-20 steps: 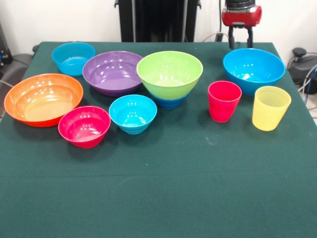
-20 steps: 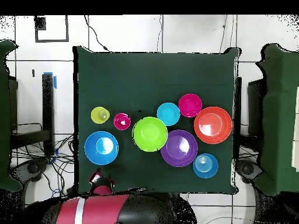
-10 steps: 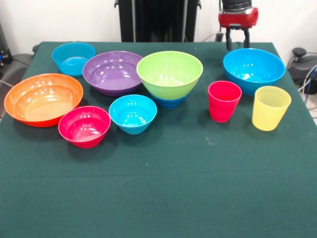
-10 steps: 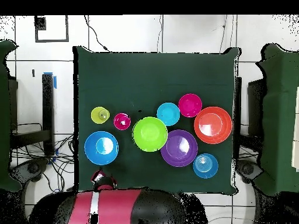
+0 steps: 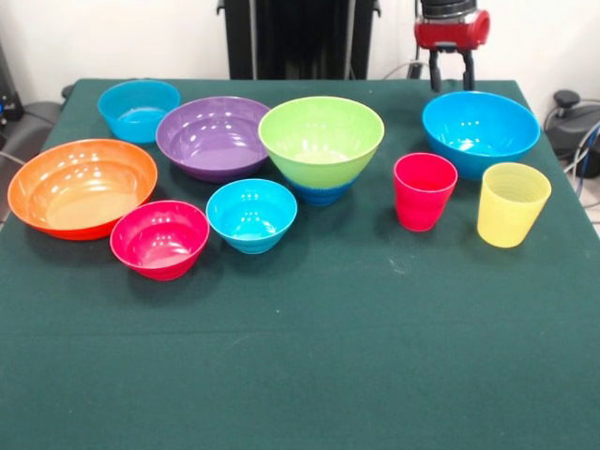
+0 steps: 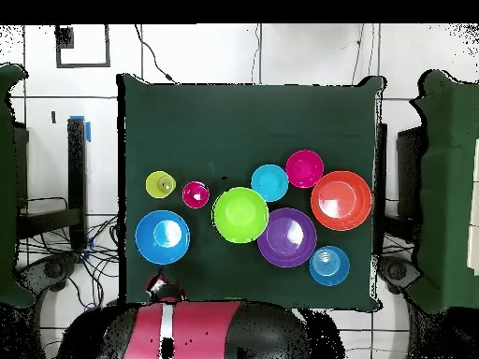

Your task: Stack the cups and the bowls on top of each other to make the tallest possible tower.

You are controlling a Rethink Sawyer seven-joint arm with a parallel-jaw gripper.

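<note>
My gripper point(image 5: 451, 71) hangs open and empty at the table's far edge, just behind the bright blue bowl point(image 5: 480, 131); in the overhead view the gripper point(image 6: 161, 285) sits below that bowl point(image 6: 162, 236). The lime green bowl point(image 5: 322, 141) sits nested on a small dark blue bowl point(image 5: 322, 194) at mid-table. The red-pink cup point(image 5: 424, 191) and the yellow cup point(image 5: 512, 203) stand upright in front of the bright blue bowl. The purple bowl point(image 5: 214, 137), orange bowl point(image 5: 82, 186), pink-red bowl point(image 5: 159, 238) and two cyan bowls point(image 5: 251, 215) point(image 5: 139, 110) stand apart to the left.
The green table cloth point(image 5: 309, 347) stretches from the bowls to the near edge. The robot's black pedestal point(image 5: 300, 37) stands behind the far edge. Cables and dark equipment point(image 5: 572, 117) lie off the table's sides.
The gripper has shifted slightly left behind the bright blue bowl. In the overhead view the arm's red body has swung right. The bowls and cups have not moved.
</note>
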